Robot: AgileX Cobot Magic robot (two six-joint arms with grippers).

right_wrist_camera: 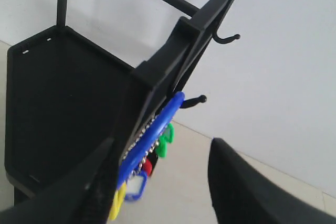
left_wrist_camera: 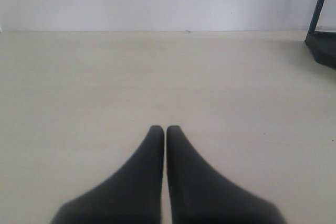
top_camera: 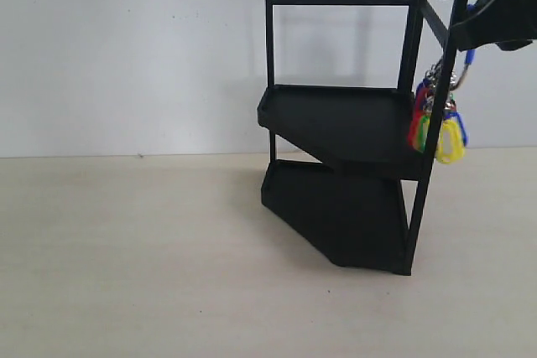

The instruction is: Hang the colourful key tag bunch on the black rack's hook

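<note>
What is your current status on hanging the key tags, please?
Left pincer shut, low over table. Right pincer open beside rack. Key tag bunch hanging, apparently on the hook. No obstruction seen.

Gripper (right_wrist_camera: 163, 145) jaws spread wide, colourful key tag bunch (right_wrist_camera: 143, 150) between. Blue sleeve (right_wrist_camera: 163, 119) against the black rack (right_wrist_camera: 47, 103), tip beside the hook (right_wrist_camera: 193, 99).

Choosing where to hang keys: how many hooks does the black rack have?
2. A J-curled black hook near the tall black metal rack's top; a thin black prong further down that upright, beside the key bunch's blue sleeve. Others may be hidden.
</note>
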